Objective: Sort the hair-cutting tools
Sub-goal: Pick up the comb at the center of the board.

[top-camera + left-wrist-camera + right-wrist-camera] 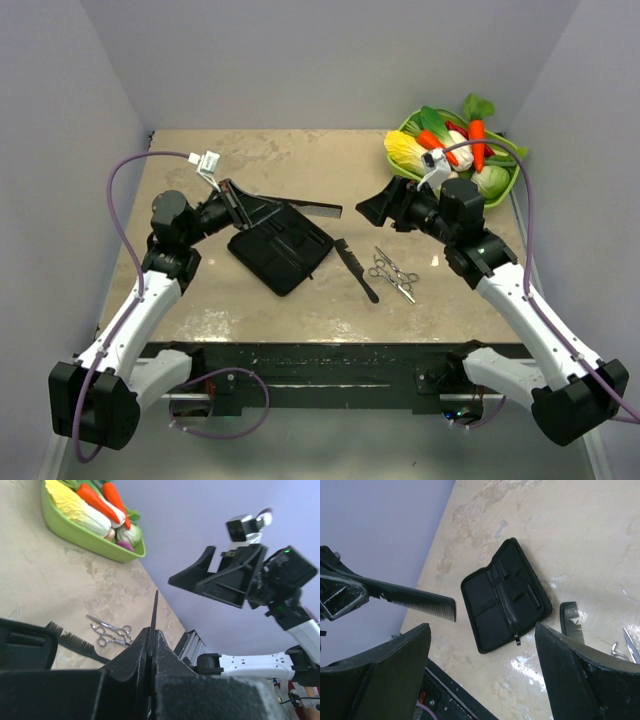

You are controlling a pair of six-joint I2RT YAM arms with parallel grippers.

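Observation:
My left gripper (236, 206) is shut on one black comb (312, 208), held off the table above the far edge of the open black case (280, 250). In the left wrist view that comb (154, 607) shows edge-on between the closed fingers (162, 650). The second comb (356, 270) lies flat right of the case. Two silver scissors (392, 270) lie together beside it. My right gripper (378, 207) hovers open above the table, facing the held comb (415, 599), nothing between its fingers (405, 655).
A green bowl (505, 190) of toy vegetables stands at the back right corner. Purple walls close in the table on three sides. In the right wrist view the case (505, 595) lies unfolded with its pockets showing.

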